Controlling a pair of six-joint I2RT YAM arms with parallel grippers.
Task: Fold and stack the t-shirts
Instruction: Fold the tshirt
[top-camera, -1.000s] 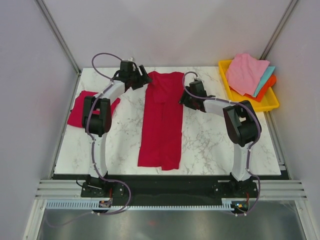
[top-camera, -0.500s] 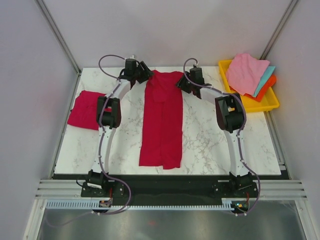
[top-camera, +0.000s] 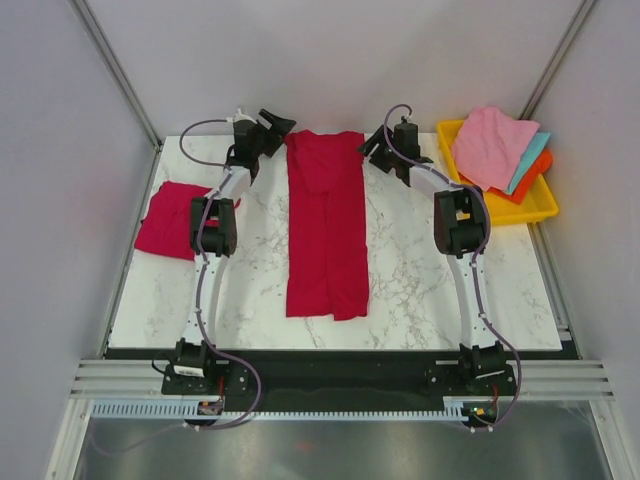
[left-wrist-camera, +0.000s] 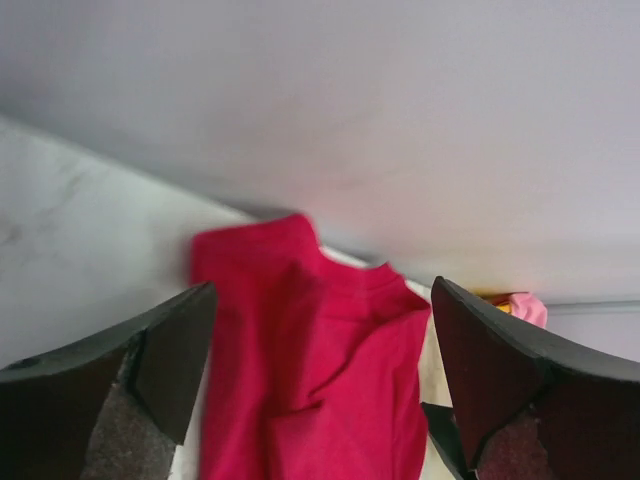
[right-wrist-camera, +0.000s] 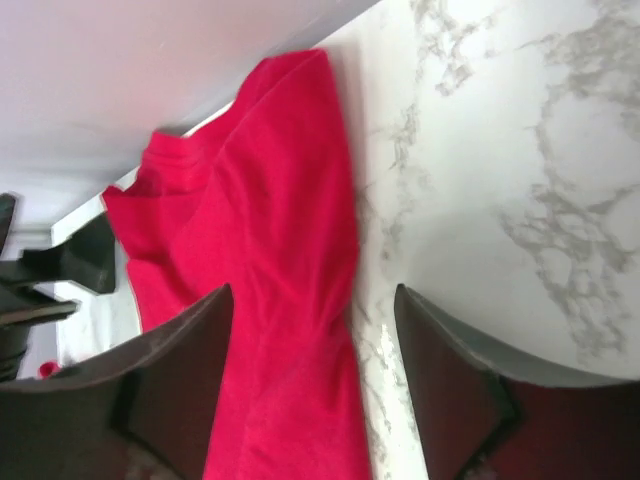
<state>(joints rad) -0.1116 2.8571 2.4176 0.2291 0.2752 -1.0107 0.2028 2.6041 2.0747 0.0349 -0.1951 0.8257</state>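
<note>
One crimson t-shirt (top-camera: 325, 230) lies folded lengthwise into a long strip down the middle of the marble table (top-camera: 420, 270), its collar end at the back edge. My left gripper (top-camera: 279, 123) hovers open just left of that collar end; in the left wrist view its fingers (left-wrist-camera: 165, 350) frame the t-shirt (left-wrist-camera: 310, 380) without touching it. My right gripper (top-camera: 369, 149) stands open at the shirt's back right corner, and the shirt's right edge (right-wrist-camera: 300, 300) runs below its spread jaws. A second t-shirt (top-camera: 175, 218) rests folded small at the table's left edge.
A yellow tray (top-camera: 545, 210) stands at the back right, holding pink cloth (top-camera: 492, 145) over teal and orange pieces. White walls close the table on the back and sides. Both arms reach almost fully to the back edge.
Both arms have stretched toward the back wall, and the long t-shirt slid back with them. The left jaws narrowed, then spread wide off the cloth.
</note>
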